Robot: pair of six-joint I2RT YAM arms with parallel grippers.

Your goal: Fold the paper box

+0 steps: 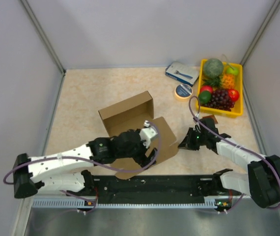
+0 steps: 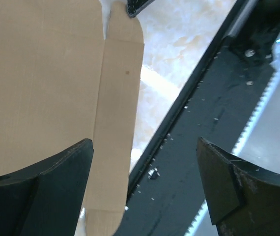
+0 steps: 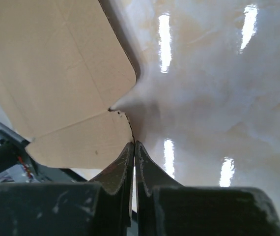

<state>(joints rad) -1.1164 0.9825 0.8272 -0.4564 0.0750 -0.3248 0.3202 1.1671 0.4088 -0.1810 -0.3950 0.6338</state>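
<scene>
Paper box (image 1: 127, 115) lies partly folded on the worktop (image 1: 81, 93), well to the left of the yellow tray (image 1: 226, 114) and nearer the arm bases than the tray is. Its far wall stands upright while its near flaps lie flat. The left gripper (image 2: 144, 142) hangs over the box's near flap, farther from the tray than the right gripper (image 3: 133, 146), with jaws spread wide and holding nothing. The right gripper sits low between box and tray, its jaws clenched on the thin edge of the flap that points toward the tray. Fruit (image 1: 221, 98) fills the tray
</scene>
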